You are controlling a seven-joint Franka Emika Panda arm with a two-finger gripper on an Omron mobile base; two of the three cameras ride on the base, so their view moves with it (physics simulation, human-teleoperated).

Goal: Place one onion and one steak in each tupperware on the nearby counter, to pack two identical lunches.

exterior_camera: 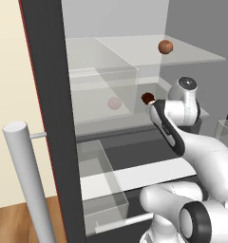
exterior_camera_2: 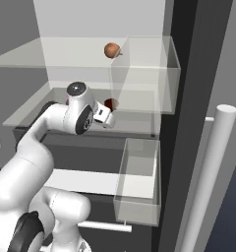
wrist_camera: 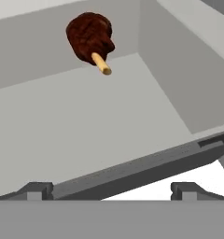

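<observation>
The gripper stands wide open and empty, aimed into an open fridge at the dark reddish-brown steak with a pale bone stub, which lies apart from it at the back of a pale grey shelf. One shelf higher rests the orange-brown round onion. A faint pinkish ball, probably the second onion, shows dimly through a translucent bin wall. Judging by this, packing has barely begun: nothing is grasped. The arm hides part of the steak in both base views.
</observation>
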